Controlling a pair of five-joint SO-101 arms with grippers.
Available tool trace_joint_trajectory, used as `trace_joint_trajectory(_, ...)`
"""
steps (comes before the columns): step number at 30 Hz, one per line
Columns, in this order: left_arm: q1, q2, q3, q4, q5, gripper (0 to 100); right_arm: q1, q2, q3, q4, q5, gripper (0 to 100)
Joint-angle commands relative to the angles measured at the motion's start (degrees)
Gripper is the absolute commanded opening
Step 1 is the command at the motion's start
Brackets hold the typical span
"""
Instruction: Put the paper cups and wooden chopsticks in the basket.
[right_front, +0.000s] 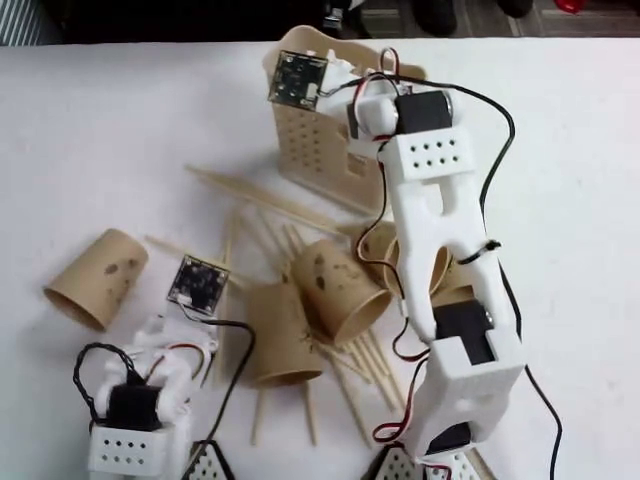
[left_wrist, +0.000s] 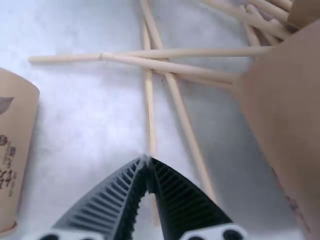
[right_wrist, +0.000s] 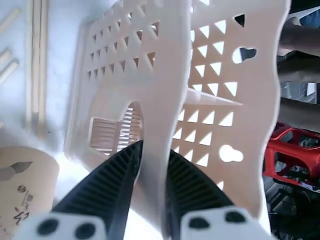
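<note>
The beige perforated basket (right_front: 310, 150) stands at the table's far middle. My right gripper (right_wrist: 154, 150) is shut on the basket's wall (right_wrist: 215, 100), one finger on each side. Several brown paper cups lie on their sides: one at the left (right_front: 97, 278), two in the middle (right_front: 278, 335) (right_front: 340, 290), more under the right arm (right_front: 445, 275). Wooden chopsticks (right_front: 270, 200) are scattered between them. My left gripper (left_wrist: 148, 162) is shut, its tips together just above a chopstick (left_wrist: 148, 100) on the table, between a cup (left_wrist: 15, 150) and another cup (left_wrist: 285, 115).
The right arm (right_front: 440, 230) stretches from the near edge across the cups to the basket, trailing black cables. The white table (right_front: 560, 150) is bare at the right and far left. A red object (right_wrist: 292, 155) lies beyond the table's far edge.
</note>
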Motion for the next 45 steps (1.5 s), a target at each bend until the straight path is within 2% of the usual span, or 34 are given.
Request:
trace_joint_trajectory(1,-0.31,-0.22,-0.26,0.26,-0.44,3,0.75,-4.79,0.97,0.04,-0.44,2.6)
trace_joint_trajectory(9,-0.31,-0.22,-0.26,0.26,-0.44,3,2.77,-6.11,2.73,0.92,-0.88,23.1)
trace_joint_trajectory(14,-0.31,-0.22,-0.26,0.26,-0.44,3,2.07,-10.51,2.81,1.80,-1.76,23.4)
trace_joint_trajectory(20,-0.31,-0.22,-0.26,0.26,-0.44,3,-0.13,-12.00,2.99,-3.47,-12.31,23.5)
trace_joint_trajectory(35,-0.31,-0.22,-0.26,0.26,-0.44,3,0.22,-12.35,11.87,-4.35,-12.13,23.3)
trace_joint_trajectory(41,-0.31,-0.22,-0.26,0.26,-0.44,3,4.44,-12.44,11.60,-4.35,-13.45,23.3)
trace_joint_trajectory(45,-0.31,-0.22,-0.26,0.26,-0.44,3,11.12,-12.44,11.52,-4.70,-21.45,23.3)
